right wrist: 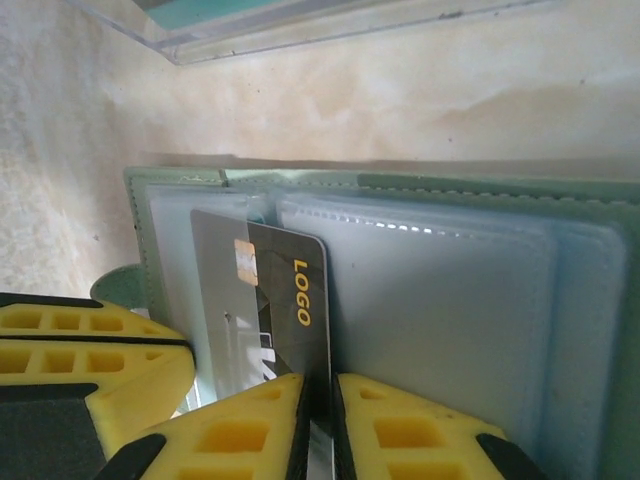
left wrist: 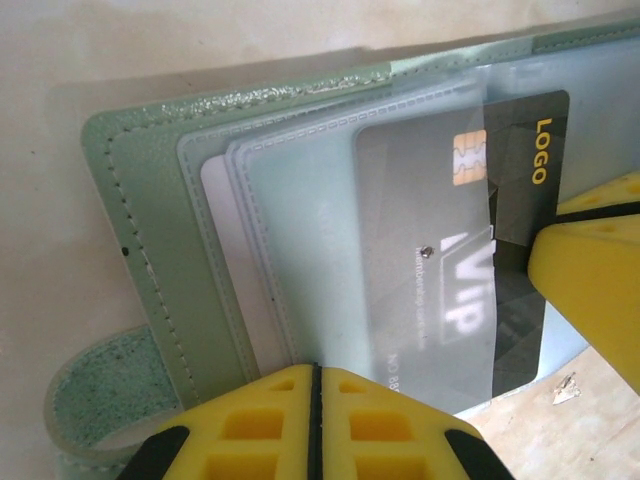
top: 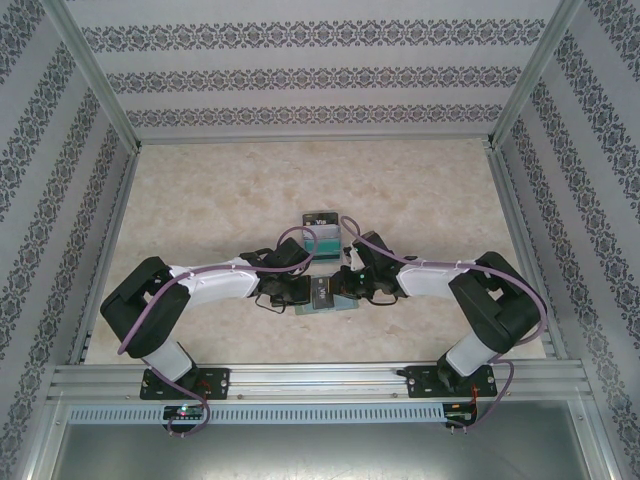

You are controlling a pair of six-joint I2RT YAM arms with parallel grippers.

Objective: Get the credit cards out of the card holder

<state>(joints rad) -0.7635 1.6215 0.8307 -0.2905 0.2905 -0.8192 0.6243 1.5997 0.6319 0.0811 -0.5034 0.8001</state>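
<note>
The grey-green card holder [top: 322,306] lies open on the table between the two arms, its side tab [left wrist: 90,400] at the lower left of the left wrist view. A dark grey credit card [left wrist: 440,250] marked LOGO and VIP sticks halfway out of a glossy sleeve. My left gripper [left wrist: 316,370] is shut, its tips resting on the sleeve of the holder [left wrist: 160,230]. My right gripper [right wrist: 318,385] has its jaws a narrow gap apart, and the long edge of the card [right wrist: 270,290] runs into that gap. One of its fingers [left wrist: 590,270] sits at the card's free end.
A clear box [top: 322,235] with a teal stack stands just behind the holder; its edge [right wrist: 300,25] crosses the top of the right wrist view. Both arms crowd the table's near middle. Patterned walls and metal rails enclose the table.
</note>
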